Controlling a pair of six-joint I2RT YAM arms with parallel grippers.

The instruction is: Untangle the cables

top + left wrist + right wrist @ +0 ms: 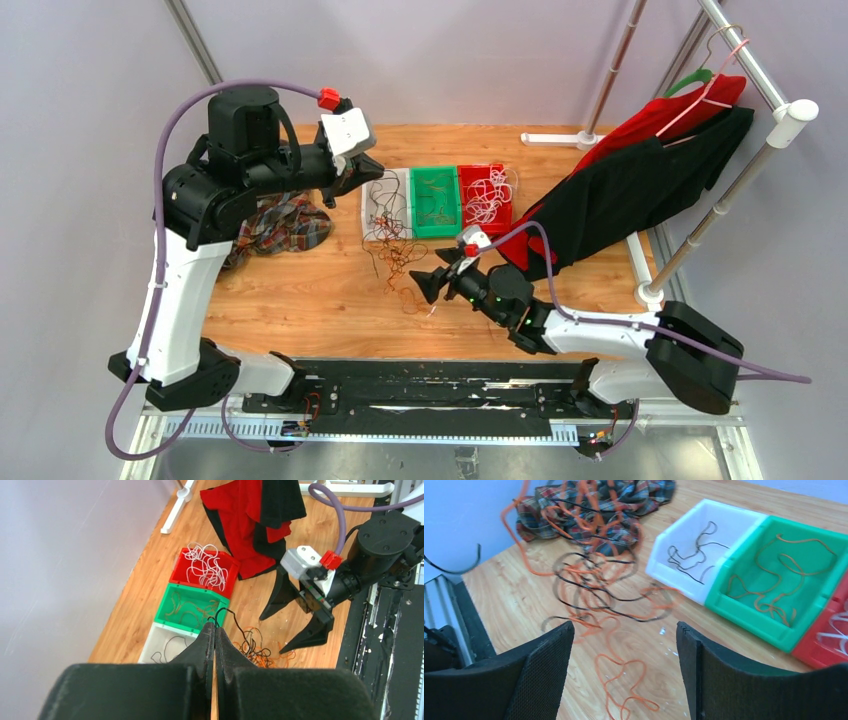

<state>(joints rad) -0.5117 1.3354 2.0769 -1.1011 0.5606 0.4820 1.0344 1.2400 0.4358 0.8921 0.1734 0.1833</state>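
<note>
I'm partway through sorting on the wooden table (300,300). My left gripper (215,630), raised by the left edge of the white bin (679,587), is pinched tight on a black cable (235,622). The cable trails down to the tangle (599,590) of orange and black cables, which hangs in the air with only its lower strands on the table. My right gripper (624,630) points sideways at that tangle from its right, spread wide and empty. Next, I judge, it should pin an orange loop so the black cable draws free. The white bin holds black strands (694,560), the green bin (749,615) orange-brown strands (774,580), and the red bin (177,575) white strands (205,567).
</note>
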